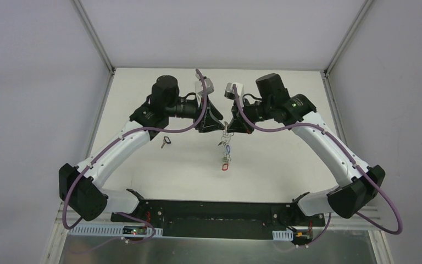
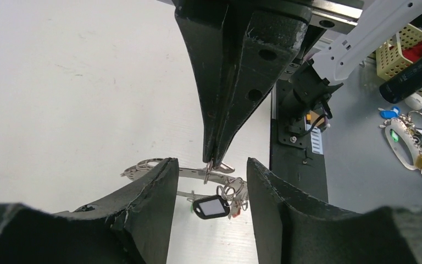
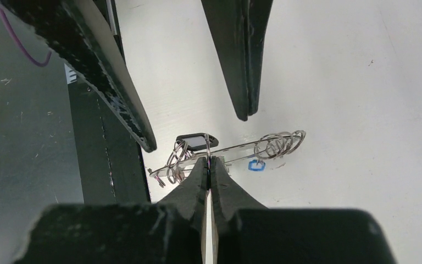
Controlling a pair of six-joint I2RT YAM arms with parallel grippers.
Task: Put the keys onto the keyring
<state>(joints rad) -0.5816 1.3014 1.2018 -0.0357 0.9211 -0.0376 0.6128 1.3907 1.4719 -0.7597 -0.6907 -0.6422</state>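
The keyring (image 1: pixel 226 144), a thin grey metal hoop strung with small rings and coloured tags, hangs above the table's middle. It also shows in the left wrist view (image 2: pixel 192 174) and in the right wrist view (image 3: pixel 236 148). My right gripper (image 1: pixel 231 127) (image 3: pixel 210 161) is shut on it, pinching a small ring threaded on the hoop. My left gripper (image 1: pixel 218 126) (image 2: pixel 211 184) is open, with a finger on either side of the hoop, not touching it. A black tag (image 2: pixel 211 207), a blue tag (image 3: pixel 256 165) and a red tag (image 1: pixel 225 166) hang from it. One loose key (image 1: pixel 166 142) lies on the table to the left.
The black base plate (image 1: pixel 209 212) runs along the near edge. Beyond the table in the left wrist view lie a yellow basket (image 2: pixel 412 47) and another bunch of keys with coloured tags (image 2: pixel 412 144). Metal frame posts (image 1: pixel 93 36) stand at the back corners.
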